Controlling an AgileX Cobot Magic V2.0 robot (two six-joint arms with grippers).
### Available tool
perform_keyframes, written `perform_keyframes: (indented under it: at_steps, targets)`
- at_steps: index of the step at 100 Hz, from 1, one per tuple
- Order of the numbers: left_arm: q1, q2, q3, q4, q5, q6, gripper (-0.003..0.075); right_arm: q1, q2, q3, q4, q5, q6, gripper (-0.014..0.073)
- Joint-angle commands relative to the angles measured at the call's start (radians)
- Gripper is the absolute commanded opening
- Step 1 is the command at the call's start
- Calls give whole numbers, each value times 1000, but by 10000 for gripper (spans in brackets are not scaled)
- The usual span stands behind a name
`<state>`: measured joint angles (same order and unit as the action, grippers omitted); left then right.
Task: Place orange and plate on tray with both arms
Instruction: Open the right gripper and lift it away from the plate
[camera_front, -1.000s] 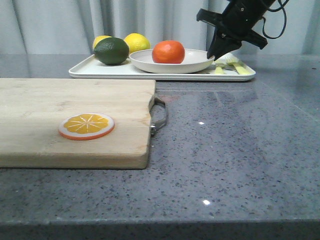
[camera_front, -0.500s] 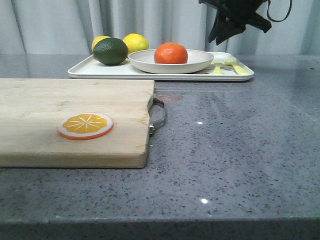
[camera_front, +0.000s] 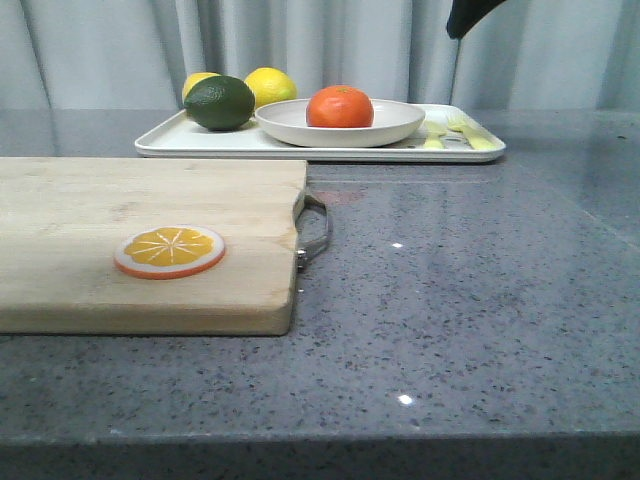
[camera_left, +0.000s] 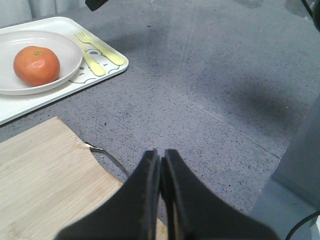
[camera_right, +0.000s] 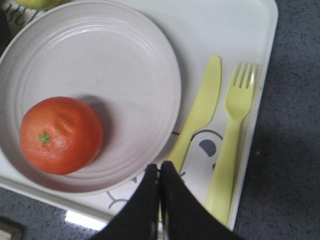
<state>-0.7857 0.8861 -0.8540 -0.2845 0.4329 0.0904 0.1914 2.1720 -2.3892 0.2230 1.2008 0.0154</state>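
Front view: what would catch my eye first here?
Probably the round bright orange fruit, sitting in the wide off-white plate on the pale rectangular tray at the back of the table. Next, the flat orange slice disc lying on the wooden cutting board nearer the camera.

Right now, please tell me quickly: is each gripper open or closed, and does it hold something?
Left gripper: closed, holding nothing, above the table.
Right gripper: closed, holding nothing, above the tray.
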Motion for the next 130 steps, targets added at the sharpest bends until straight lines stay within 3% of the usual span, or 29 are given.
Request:
perform_keyframes:
  at_steps: [1, 37, 56, 130]
  targets:
    - [2, -14, -25, -9, -76, -2, -20, 13, -96, -29, 2, -11, -15, -55]
    - [2, -14, -25, -11, -76, -2, -20, 20, -217, -16, -5, 51, -15, -55]
    - [2, -14, -25, -11, -76, -2, -20, 20, -328, 108, -23, 28, -36, -55]
    - [2, -28, 12, -30, -122, -2, -20, 20, -1064, 1158, -37, -531, -112, -55]
